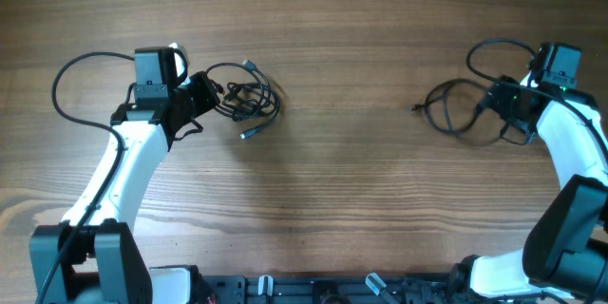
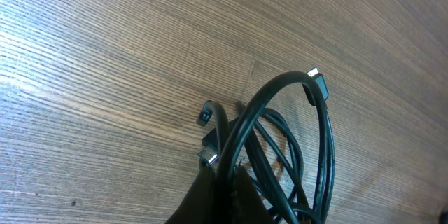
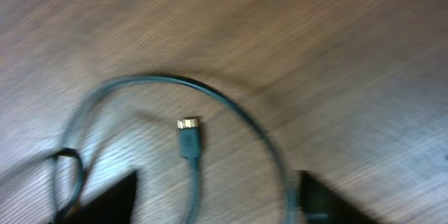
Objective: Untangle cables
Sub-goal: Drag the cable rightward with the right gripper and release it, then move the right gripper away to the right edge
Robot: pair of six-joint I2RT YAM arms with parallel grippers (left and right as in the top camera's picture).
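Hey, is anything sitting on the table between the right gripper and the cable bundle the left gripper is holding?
A looped cable is. Between the right gripper and the bundle pinched in the left gripper there is only that cable and bare table. The loose cable lies right at the right gripper's open jaws.

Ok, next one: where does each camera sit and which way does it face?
Overhead: fixed above, looking straight down at the table; both arms show, left gripper on the tangled bundle, right gripper by the looped cable.
Left wrist: faces down along its gripper at the bundle; dark fingers at the bottom edge.
Right wrist: faces down, blurred, at the looped cable's plug; fingers apart in the bottom corners.
Shared: overhead and left wrist both show the bundle; overhead and right wrist the looped cable.
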